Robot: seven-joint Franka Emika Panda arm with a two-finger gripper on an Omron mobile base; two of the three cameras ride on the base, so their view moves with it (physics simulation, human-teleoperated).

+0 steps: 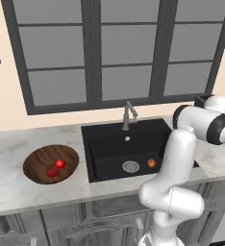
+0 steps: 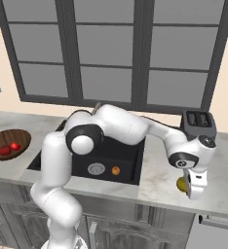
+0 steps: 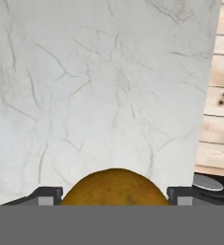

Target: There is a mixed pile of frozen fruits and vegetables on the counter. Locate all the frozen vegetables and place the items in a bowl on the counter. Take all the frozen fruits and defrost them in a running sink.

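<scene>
**Hand view: last fruit pinched at right counter**

Hand view, nearest: yellow-green ball [image 3: 115, 186] seated between the two fingertips [image 3: 47, 195], one at each flank, jaws closed onto it. Pale marble counter [image 3: 95, 86] directly beyond; wood flooring past its edge.

Right base view: gripper [image 2: 188, 187] at the counter's right stretch, well to the right of the sink [image 2: 128, 154], ball at its tip. Cannot tell whether the ball sits on the marble or hangs just clear of it. Toaster [image 2: 199, 122] behind, near the wall.

Farther off: orange ball [image 1: 151, 163] already in the basin beside the drain [image 1: 130, 166]. Faucet [image 1: 128, 115] over the basin; running water not discernible. Wooden bowl [image 1: 51, 164] on the left of the counter, holding both red pieces [image 1: 56, 167].

Judged status: vegetables sorted, one fruit delivered, second fruit gripped but not yet carried.

Risks noted:
- Round, smooth ball held by small tips; slip likely on a fast swing, with a roll off the nearby counter edge to the floor.
- Low carry: ball or fingers clipping the sink rim.
- Release from height: bounce against the orange ball.
- Faucet state unconfirmed; defrost incomplete if dry.
</scene>
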